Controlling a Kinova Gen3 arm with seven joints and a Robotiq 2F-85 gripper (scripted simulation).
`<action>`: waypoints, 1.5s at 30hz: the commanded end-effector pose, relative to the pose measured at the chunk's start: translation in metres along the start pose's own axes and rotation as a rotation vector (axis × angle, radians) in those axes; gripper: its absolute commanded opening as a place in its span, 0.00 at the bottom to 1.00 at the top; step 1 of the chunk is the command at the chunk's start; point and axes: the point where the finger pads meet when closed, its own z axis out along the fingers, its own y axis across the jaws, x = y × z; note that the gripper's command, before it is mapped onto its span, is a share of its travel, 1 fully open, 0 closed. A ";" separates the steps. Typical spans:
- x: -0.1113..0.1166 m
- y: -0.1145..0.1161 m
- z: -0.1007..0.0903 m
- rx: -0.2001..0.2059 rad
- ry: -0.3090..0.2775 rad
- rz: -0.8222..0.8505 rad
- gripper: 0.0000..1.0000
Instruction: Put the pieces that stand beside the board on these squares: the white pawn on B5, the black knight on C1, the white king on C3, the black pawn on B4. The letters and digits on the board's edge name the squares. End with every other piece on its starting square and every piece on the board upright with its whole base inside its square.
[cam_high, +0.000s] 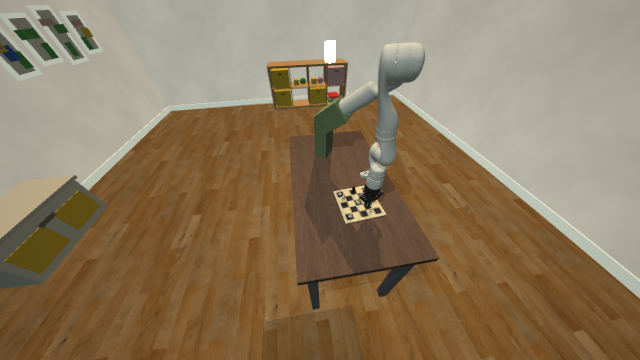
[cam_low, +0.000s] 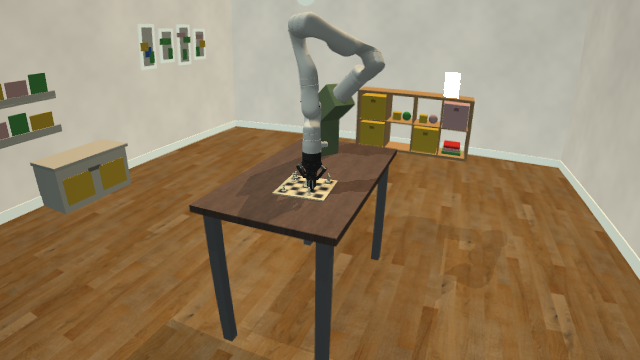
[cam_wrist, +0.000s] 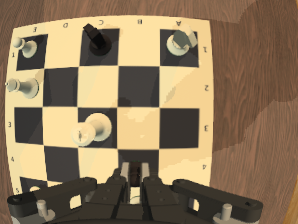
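A small dark piece, probably the black pawn, is clamped between the narrowed fingers of the gripper and held low over the chessboard, apparently for placement on its square. The piece is revealed only by the wrist view; in the exterior view it is hidden by the gripper.

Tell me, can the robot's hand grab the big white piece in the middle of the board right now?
Probably not yet. The hand is already shut on a dark piece, so it has no room for the white piece. Nothing stands between them, though.
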 end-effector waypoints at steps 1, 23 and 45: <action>-0.002 0.001 0.002 -0.001 -0.004 -0.014 0.00; -0.002 0.001 0.002 -0.001 -0.004 -0.014 0.00; 0.000 0.004 0.001 -0.002 -0.001 -0.021 0.00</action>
